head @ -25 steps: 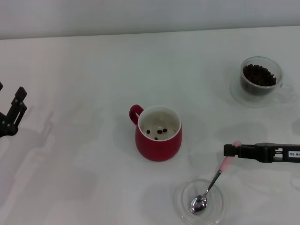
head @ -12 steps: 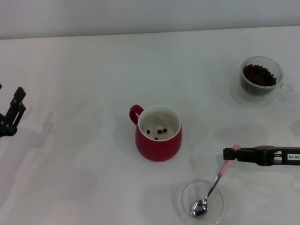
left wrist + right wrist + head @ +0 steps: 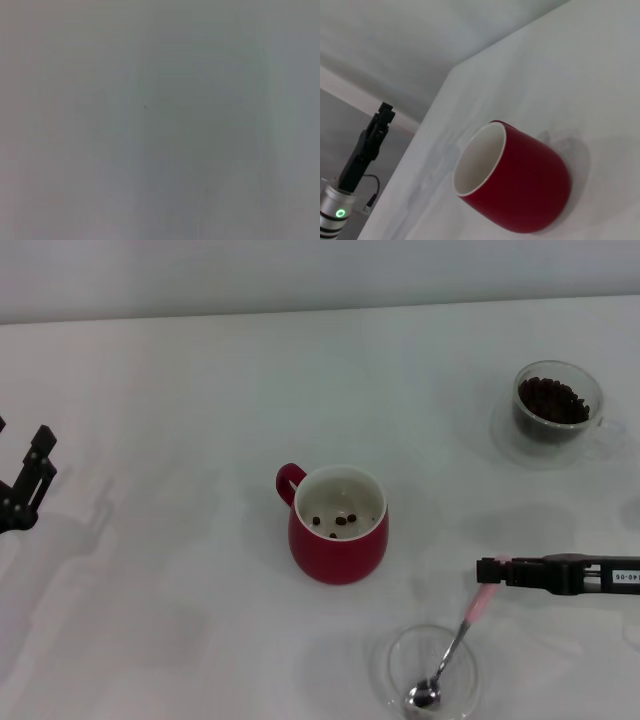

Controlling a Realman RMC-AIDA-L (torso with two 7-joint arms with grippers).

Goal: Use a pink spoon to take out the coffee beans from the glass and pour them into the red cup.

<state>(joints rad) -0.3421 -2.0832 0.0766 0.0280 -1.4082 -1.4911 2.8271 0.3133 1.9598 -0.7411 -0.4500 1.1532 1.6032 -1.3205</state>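
Right claw [image 3: 487, 569], clamped on the pink spoon [image 3: 452, 646], has lowered its bowl into the dish [image 3: 395, 665].

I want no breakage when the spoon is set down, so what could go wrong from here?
The right claw grips the pink spoon only at the handle's tip, so it could swing or slip. Its metal bowl sits low in the clear dish; more pressure might tip or chip the dish. A wide sweep could bump the red cup and spill the few coffee beans inside it.
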